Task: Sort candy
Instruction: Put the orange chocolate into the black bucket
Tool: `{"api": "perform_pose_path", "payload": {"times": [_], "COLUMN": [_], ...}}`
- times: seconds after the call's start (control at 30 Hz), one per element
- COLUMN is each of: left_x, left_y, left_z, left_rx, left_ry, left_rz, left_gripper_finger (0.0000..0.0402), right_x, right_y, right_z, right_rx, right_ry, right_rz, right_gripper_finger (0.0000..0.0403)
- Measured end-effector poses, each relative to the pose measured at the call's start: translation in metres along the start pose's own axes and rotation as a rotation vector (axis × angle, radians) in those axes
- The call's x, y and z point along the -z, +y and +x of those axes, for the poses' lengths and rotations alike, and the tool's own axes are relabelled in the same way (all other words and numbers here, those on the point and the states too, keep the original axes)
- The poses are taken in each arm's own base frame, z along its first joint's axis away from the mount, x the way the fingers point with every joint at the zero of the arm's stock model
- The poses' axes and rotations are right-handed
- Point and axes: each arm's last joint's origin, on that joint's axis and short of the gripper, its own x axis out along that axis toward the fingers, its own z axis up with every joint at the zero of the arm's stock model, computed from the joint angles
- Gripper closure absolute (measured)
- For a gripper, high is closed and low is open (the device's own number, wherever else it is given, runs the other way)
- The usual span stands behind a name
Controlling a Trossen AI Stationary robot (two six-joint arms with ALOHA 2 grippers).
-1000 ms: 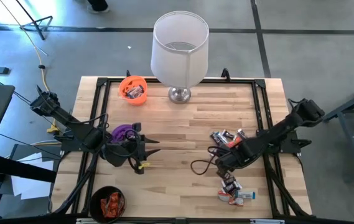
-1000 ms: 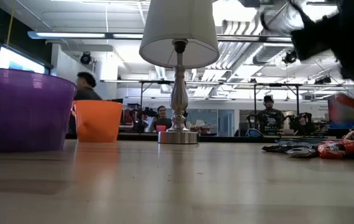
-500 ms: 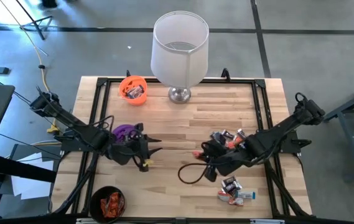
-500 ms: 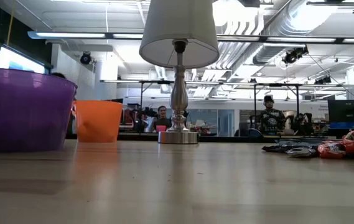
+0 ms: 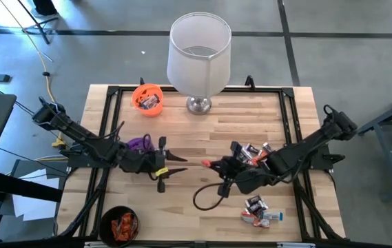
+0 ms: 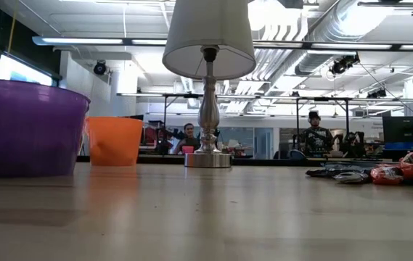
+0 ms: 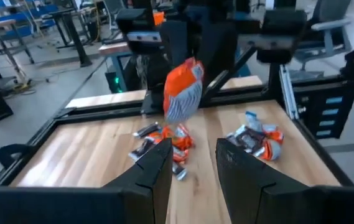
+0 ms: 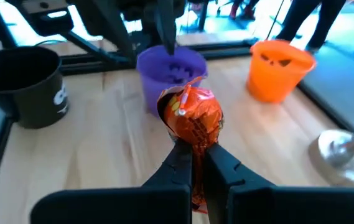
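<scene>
Foil, crinkled and shiny orange-red, wraps the candy (image 8: 192,118) pinched tight in the right gripper (image 5: 211,164), whose jaws are fully closed on its lower end above the middle of the pale wood-plank tabletop (image 5: 202,131). The left gripper (image 5: 178,164) faces it from 9 o'clock, jaws parted and empty, tips near the sweet. More wrapped candies (image 5: 252,152) lie heaped at 3 o'clock, with another small cluster (image 5: 259,211) toward 5 o'clock.

The right wrist view shows the round plastic purple cup (image 8: 172,73), orange cup (image 8: 279,69) and black cup (image 8: 20,84) from the side. The low view shows neither gripper, but shows the lamp (image 6: 207,80) with its fabric shade and polished metal stem.
</scene>
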Motion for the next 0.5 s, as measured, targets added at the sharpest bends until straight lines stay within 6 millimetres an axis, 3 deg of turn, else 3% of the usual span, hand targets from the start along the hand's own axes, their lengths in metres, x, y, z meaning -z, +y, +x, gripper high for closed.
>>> {"api": "perform_pose_path", "payload": {"times": [0.5], "left_x": [-0.004], "left_y": [0.006], "left_z": [0.004], "left_rx": [-0.021], "left_ry": [-0.046], "left_rz": [0.029], "left_gripper_finger": [0.0291], "right_x": [-0.015], "right_y": [-0.004], "right_z": [0.036], "right_rx": [0.008], "right_ry": [-0.131], "right_rz": [-0.122], "right_gripper_finger": [0.0403]}}
